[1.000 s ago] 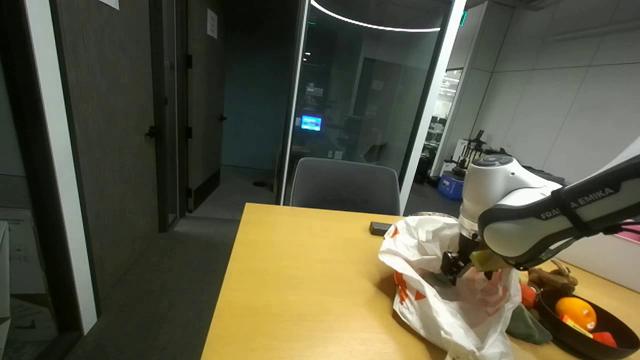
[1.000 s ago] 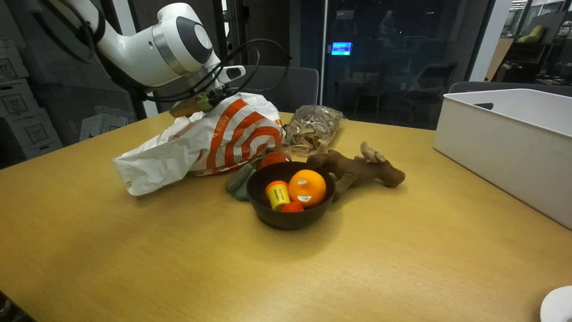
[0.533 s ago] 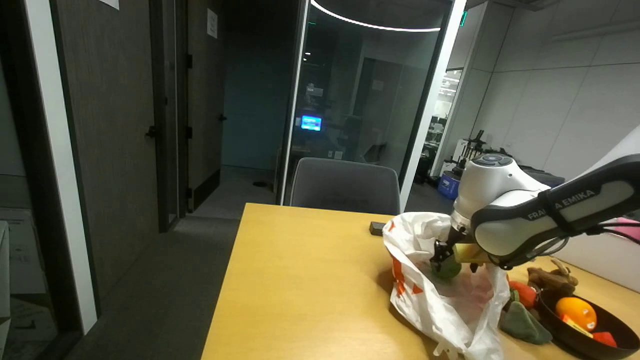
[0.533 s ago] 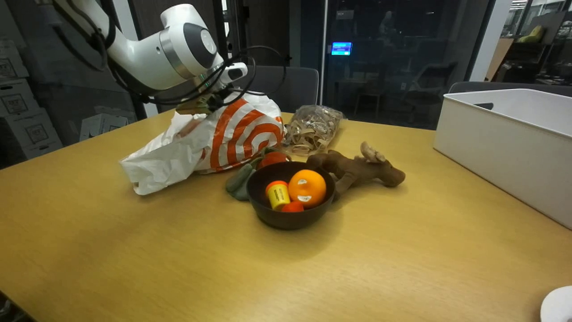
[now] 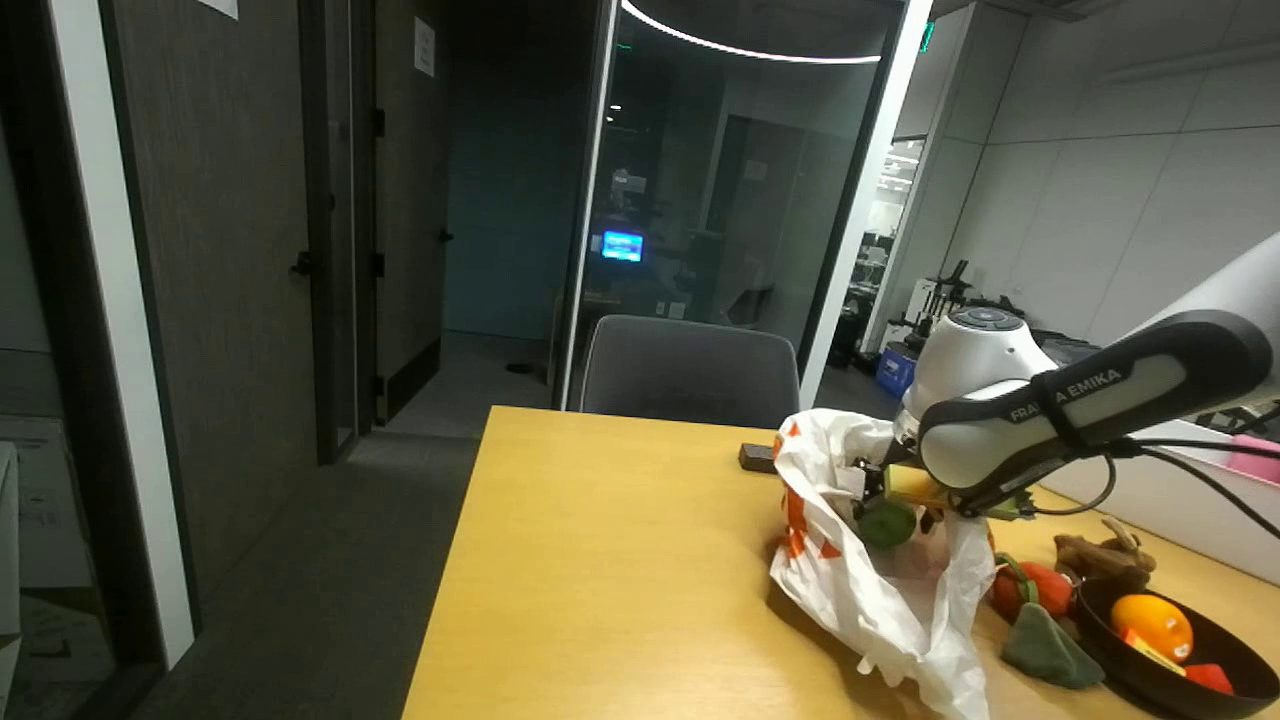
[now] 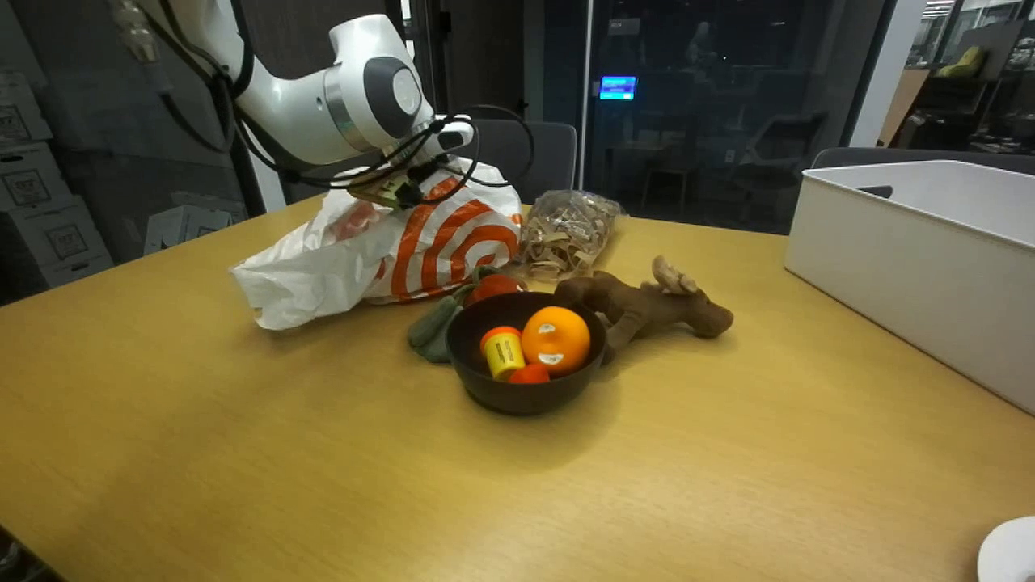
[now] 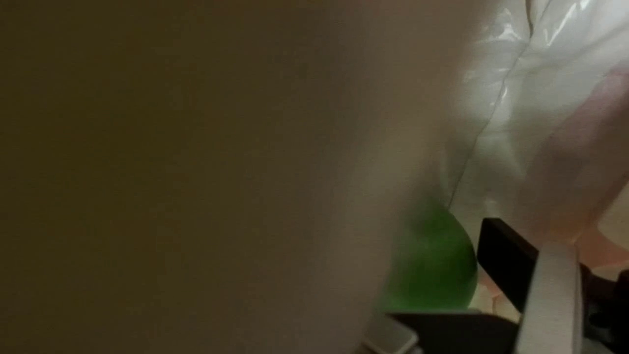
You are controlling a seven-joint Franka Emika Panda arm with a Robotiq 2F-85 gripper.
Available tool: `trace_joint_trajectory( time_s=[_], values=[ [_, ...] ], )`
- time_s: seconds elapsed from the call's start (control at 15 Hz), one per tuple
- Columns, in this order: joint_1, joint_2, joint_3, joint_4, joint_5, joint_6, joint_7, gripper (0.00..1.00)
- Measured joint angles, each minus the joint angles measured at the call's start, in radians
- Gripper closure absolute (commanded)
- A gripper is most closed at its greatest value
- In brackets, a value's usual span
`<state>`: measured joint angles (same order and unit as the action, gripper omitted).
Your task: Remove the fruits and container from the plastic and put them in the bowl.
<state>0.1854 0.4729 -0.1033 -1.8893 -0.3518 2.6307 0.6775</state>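
A white plastic bag with red marks [image 5: 850, 600] lies open on the table; it also shows in an exterior view [image 6: 315, 283]. My gripper [image 5: 895, 512] is at the bag's mouth, open beside a round green fruit [image 5: 885, 525]. In the wrist view the green fruit [image 7: 437, 260] sits against a black finger [image 7: 506, 260]; a large brown blur hides the other side. The dark bowl [image 6: 525, 399] holds an orange [image 6: 556, 339], a yellow container with an orange lid [image 6: 503, 353] and a red piece [image 6: 530, 373]. The fruit is hidden in that exterior view.
Between bag and bowl lie a red soft item [image 5: 1045, 588] and a dark green one [image 5: 1050, 645]. A brown plush moose [image 6: 647, 311] and a clear bag of tan pieces [image 6: 566, 234] lie behind the bowl. A white bin [image 6: 914, 267] and a black block [image 5: 757, 457] stand nearby.
My gripper has moved sideways, and the green fruit has come into sight at the bag's mouth. The bag has shifted and been dragged slightly with the arm.
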Motion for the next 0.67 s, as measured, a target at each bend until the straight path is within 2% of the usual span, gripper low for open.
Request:
trace_joint_trajectory(
  time_s=[0.07, 0.13, 0.27, 0.67],
  values=[
    [0.0, 0.015, 0.0, 0.014, 0.014, 0.003, -0.001, 0.25],
    [0.0, 0.029, 0.0, 0.027, 0.025, 0.004, -0.002, 0.27],
    [0.001, 0.052, 0.0, 0.054, 0.033, 0.004, -0.004, 0.39],
    [-0.003, 0.063, 0.001, 0.078, 0.074, 0.0, -0.039, 0.39]
  ],
)
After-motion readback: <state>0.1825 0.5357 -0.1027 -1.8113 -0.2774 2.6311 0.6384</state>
